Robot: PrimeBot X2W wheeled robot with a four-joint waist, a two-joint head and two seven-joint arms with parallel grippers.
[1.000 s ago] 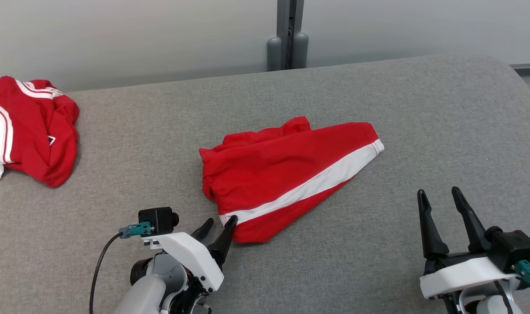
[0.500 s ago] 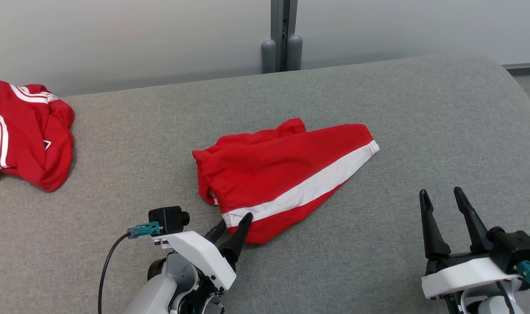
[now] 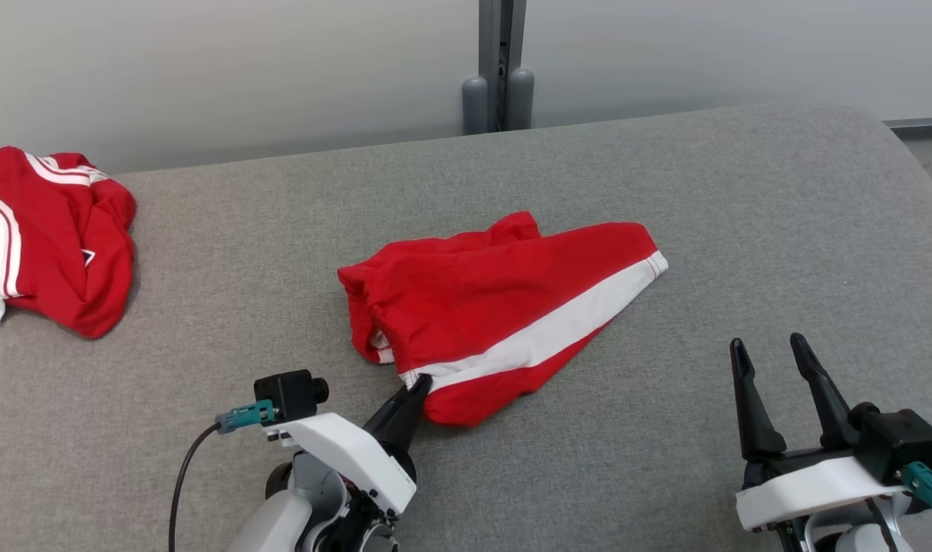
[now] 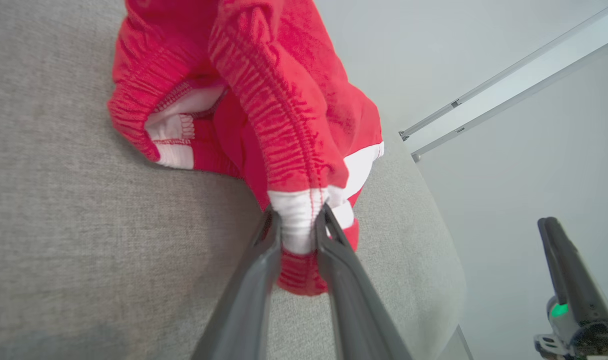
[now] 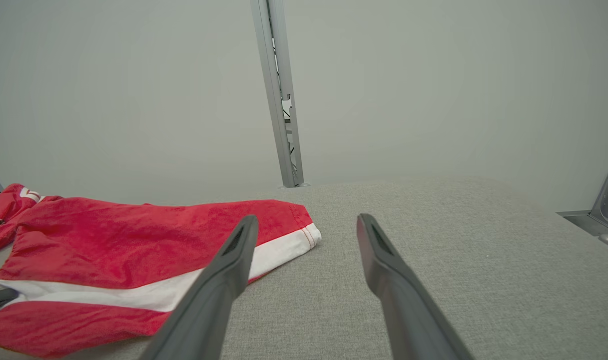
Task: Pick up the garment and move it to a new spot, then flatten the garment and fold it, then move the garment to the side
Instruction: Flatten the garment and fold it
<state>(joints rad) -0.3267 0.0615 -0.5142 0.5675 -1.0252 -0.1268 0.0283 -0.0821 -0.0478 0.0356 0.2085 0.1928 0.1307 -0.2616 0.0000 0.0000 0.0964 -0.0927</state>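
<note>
Shorts waistband clamped in left jaws, arm low; right jaws apart, hovering.

1. We read no words, numbers or brands anywhere.
2. The shorts show us only a plain white stripe.
3. The jersey at the left edge of the bench bears a small emblem, too small for us to read.
</note>
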